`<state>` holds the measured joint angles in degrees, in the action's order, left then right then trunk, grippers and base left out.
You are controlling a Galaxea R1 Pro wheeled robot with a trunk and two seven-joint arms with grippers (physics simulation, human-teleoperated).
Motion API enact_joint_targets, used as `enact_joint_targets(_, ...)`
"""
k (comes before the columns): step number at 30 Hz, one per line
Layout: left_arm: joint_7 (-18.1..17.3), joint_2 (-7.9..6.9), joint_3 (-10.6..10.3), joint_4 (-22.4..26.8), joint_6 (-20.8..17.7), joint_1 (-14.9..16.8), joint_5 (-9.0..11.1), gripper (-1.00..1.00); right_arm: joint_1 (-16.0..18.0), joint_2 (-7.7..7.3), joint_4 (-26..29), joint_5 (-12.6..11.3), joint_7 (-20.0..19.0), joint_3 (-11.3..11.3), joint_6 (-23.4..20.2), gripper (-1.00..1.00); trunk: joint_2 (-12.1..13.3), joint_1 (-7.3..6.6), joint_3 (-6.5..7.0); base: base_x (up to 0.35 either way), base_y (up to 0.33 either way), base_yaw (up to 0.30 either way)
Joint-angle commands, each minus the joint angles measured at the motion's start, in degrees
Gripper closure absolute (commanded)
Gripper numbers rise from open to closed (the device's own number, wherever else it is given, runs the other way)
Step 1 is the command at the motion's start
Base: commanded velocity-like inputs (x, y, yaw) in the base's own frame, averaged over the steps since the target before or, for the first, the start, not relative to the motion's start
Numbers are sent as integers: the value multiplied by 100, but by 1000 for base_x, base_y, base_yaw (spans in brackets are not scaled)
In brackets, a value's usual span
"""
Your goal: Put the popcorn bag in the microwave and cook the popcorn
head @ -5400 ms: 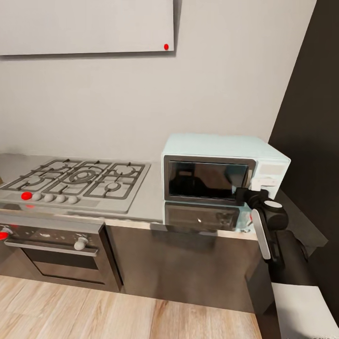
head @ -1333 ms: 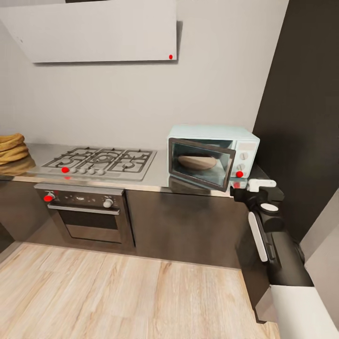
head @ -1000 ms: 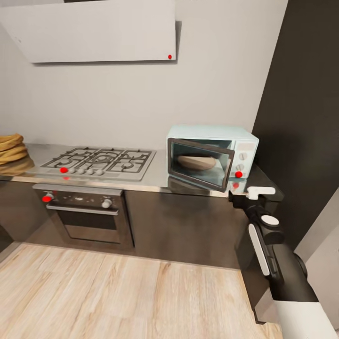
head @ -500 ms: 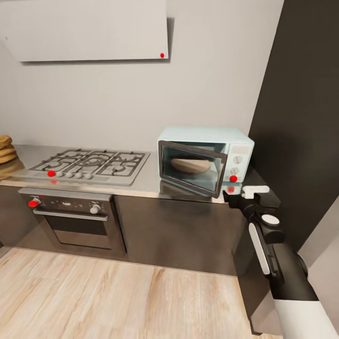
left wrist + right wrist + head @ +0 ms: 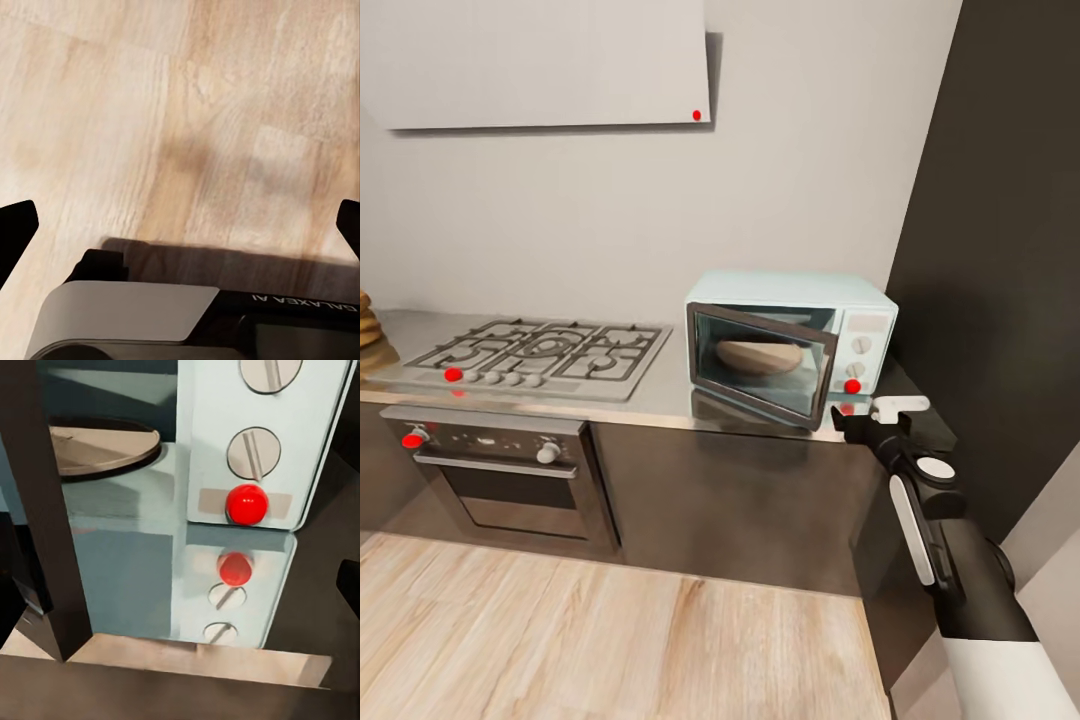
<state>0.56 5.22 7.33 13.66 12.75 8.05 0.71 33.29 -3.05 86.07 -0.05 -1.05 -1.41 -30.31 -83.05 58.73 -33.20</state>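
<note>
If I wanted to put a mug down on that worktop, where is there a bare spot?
The best bare strip of countertop lies between the gas hob and the microwave. The front edge below the hob's knobs is only a narrow lip. It is crowded at the right end: the microwave's door hangs ajar and the right gripper sits just in front of the red button.

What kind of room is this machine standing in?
It looks like a home kitchen. A gas hob sits over a built-in oven, a pale blue microwave stands with its door ajar on the grey countertop, and the floor is wood plank.
</note>
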Motion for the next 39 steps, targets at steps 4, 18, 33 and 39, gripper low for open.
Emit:
enact_joint_targets(4,6,2,14,-3,18,3,8,-100,2,-3,7,5,-2,-9,-14,-100,-3,0,-5,5,-5,0)
enact_joint_targets(18,6,-4,23,-4,18,3,0,-100,11,-3,-2,5,5,-137,9,-100,-3,0,-5,59,-39,0)
enact_joint_targets(33,6,-4,15,-3,17,3,-1,-100,25,19,-42,33,23,-140,18,-100,-3,0,-5,80,0,0)
enact_joint_targets(39,6,-2,14,-3,17,3,-3,-100,306,23,-830,18,32,-157,425,-100,-3,0,-5,0,0,0)
